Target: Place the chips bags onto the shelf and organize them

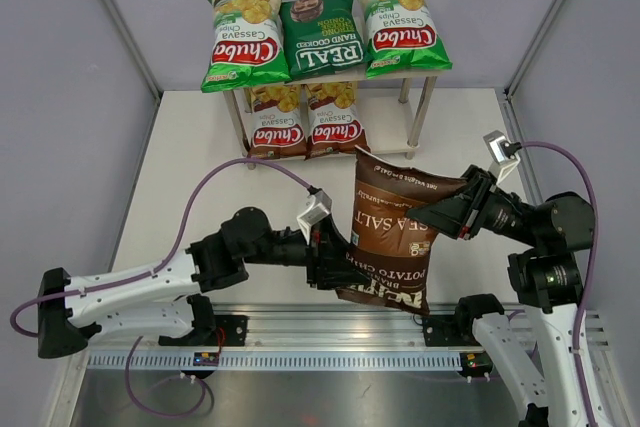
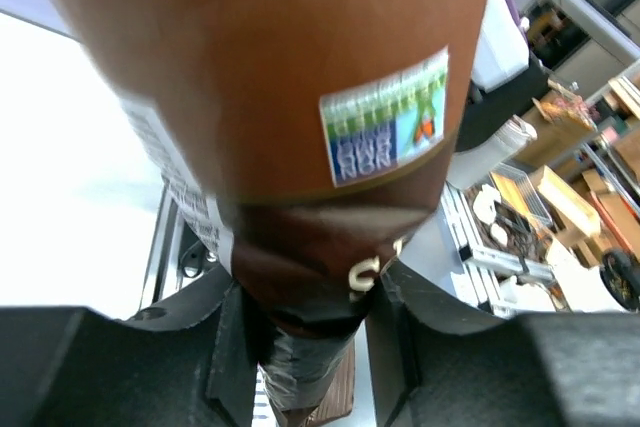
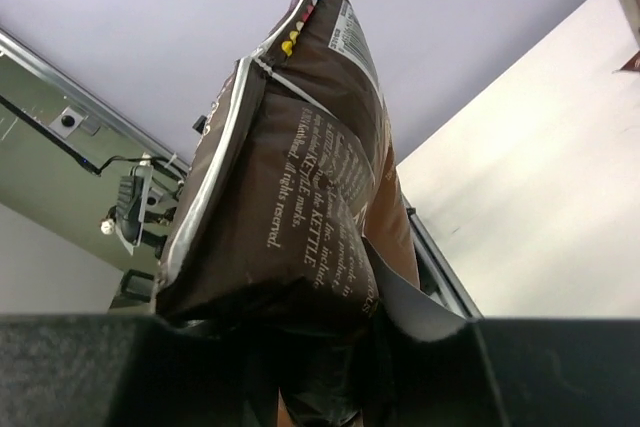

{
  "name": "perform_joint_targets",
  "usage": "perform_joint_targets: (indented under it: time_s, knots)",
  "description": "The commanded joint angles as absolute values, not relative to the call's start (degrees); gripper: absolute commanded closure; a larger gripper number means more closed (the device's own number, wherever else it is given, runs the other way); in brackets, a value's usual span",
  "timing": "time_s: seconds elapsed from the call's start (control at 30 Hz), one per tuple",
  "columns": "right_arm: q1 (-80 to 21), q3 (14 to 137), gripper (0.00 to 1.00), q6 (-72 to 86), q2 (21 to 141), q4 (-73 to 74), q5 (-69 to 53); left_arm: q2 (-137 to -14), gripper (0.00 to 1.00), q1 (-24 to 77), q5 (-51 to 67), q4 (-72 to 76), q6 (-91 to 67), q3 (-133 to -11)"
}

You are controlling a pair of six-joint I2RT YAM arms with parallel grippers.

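Shelf holds three green bags above, two brown Chuba below.

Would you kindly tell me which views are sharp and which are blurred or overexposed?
Top external: even light, sharp; print on the Kettle bag is legible. Left wrist: bag too close and soft, left background blown white. Right wrist: small print readable.

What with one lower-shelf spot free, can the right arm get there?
Probably yes; nothing stands before that spot, but the left jaws also clamp the salt bag and may hold it back.
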State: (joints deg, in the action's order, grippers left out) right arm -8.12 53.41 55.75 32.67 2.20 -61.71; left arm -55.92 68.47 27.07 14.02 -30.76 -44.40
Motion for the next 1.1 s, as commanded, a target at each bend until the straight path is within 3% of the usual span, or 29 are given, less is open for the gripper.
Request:
perform_joint_targets:
  time_s: [0.0, 0.07, 0.1, 0.2, 0.23, 0.27, 0.33, 0.57, 0.73, 0.87, 0.97, 1.07]
  knots:
    - [-8.00, 54.67, 0.81, 58.53, 31.38, -0.43, -58.02, -51.60, 0.60, 67.76, 17.86, 15.28, -30.31, -44.13]
    - [-8.00, 53.97, 0.85, 61.25, 30.59, -5.96, -56.70, -50.01, 0.52, 67.68, 17.14, 17.92, -31.63, -41.58]
    - [-8.00, 53.70, 0.87, 62.39, 30.50, -7.80, -55.73, -49.75, 0.39, 67.76, 17.31, 21.32, -32.95, -40.88]
    - [-8.00, 52.74, 0.89, 67.13, 30.06, -14.67, -53.89, -49.83, 0.25, 67.76, 19.06, 28.53, -34.88, -38.59]
    - [-8.00, 52.73, 0.89, 67.58, 29.97, -16.85, -53.44, -50.01, 0.12, 67.76, 19.25, 29.96, -35.41, -38.15]
    - [-8.09, 52.56, 0.89, 68.11, 29.80, -18.09, -52.39, -50.36, 0.06, 67.76, 19.94, 31.62, -36.73, -37.10]
    - [-8.00, 51.77, 0.89, 69.34, 29.10, -21.43, -51.07, -50.54, 0.04, 67.76, 20.39, 38.38, -38.31, -35.34]
    - [-8.00, 46.33, 0.89, 74.26, 28.13, -31.19, -45.54, -51.06, 0.07, 68.64, 17.23, 57.36, -44.47, -29.45]
    - [-8.09, 42.73, 0.89, 72.69, 26.02, -33.29, -42.80, -51.50, 0.08, 71.36, 11.88, 57.05, -43.42, -30.49]
    - [-8.00, 40.26, 0.89, 68.83, 21.98, -31.91, -37.46, -52.29, 0.24, 74.43, 5.38, 55.81, -42.63, -30.94]
    - [-8.00, 38.85, 0.89, 66.71, 19.87, -30.94, -35.51, -53.44, 0.31, 75.49, 2.74, 56.16, -42.89, -30.41]
    - [-8.00, 37.27, 0.89, 66.71, 19.07, -31.90, -35.51, -53.61, 0.49, 75.67, 0.89, 58.79, -43.33, -28.31]
